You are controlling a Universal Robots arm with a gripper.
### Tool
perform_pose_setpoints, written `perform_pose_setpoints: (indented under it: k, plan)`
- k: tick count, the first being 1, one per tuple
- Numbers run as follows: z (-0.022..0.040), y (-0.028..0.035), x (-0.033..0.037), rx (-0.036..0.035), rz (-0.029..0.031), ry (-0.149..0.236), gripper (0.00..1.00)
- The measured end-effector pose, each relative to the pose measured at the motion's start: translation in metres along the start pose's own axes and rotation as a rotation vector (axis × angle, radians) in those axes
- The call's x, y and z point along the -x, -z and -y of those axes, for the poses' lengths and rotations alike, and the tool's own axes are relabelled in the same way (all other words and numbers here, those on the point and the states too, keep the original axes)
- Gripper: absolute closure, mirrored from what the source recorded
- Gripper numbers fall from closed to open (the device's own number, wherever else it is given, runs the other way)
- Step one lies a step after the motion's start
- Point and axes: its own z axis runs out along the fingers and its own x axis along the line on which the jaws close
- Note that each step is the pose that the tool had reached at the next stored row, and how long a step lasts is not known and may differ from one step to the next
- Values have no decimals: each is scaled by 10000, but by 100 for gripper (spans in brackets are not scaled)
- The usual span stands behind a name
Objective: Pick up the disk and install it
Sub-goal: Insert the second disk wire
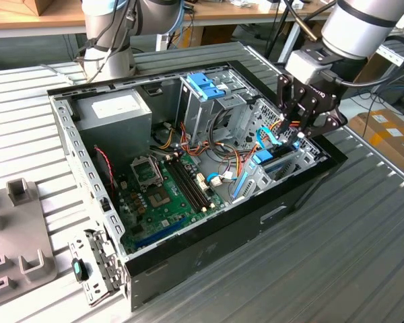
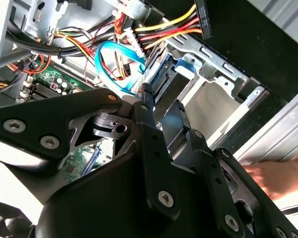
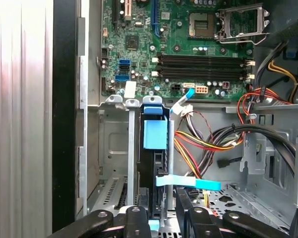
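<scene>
The black gripper (image 1: 297, 131) hung low over the drive cage of the open computer case (image 1: 188, 269), fingers seemingly closed on the dark disk with light-blue rails (image 3: 154, 148) standing upright in the slot, so pressing straight down seemed wise.

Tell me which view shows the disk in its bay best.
First wrist view: the disk stands on edge in the drive cage, light-blue rail facing the camera, above the gripper. The second wrist view catches a blue sliver of it behind the gripper linkage. The exterior view shows blue plastic under the gripper.
</scene>
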Motion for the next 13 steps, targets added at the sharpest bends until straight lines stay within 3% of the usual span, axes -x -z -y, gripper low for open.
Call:
perform_pose_setpoints:
  k: [5,13]
  plan:
    - [74,-1,5,9,3,188,64]
    - [116,32,13,87,-2,208,64]
